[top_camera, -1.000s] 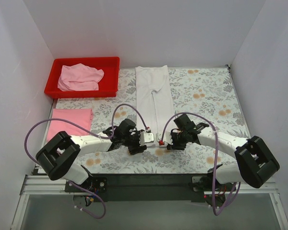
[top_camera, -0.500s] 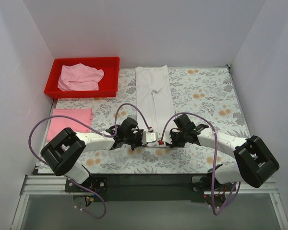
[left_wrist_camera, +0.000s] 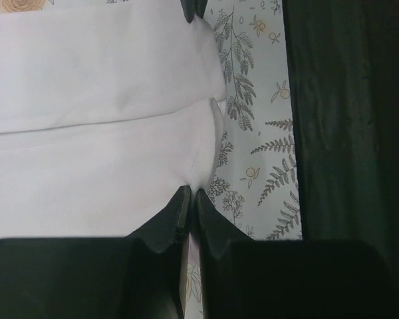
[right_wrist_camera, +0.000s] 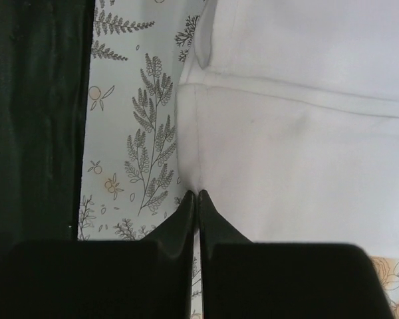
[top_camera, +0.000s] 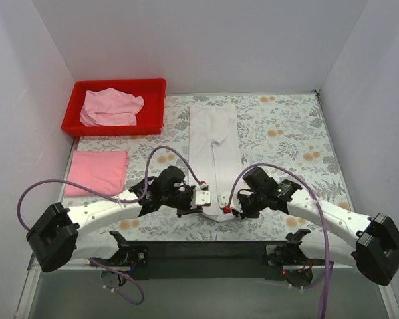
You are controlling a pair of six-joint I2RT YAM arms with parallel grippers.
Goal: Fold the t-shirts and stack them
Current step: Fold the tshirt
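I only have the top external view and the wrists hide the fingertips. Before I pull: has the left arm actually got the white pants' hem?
Observer: Yes. The left wrist view shows the left jaws shut on the white pants at their hem edge, with only a thin bite.
Operator: And the right?
Observer: The right jaws are shut on the hem too, and the fabric puckers slightly at their tips.
Operator: Room left before the table edge?
Observer: A strip of floral tablecloth shows between the hem and the dark table edge.
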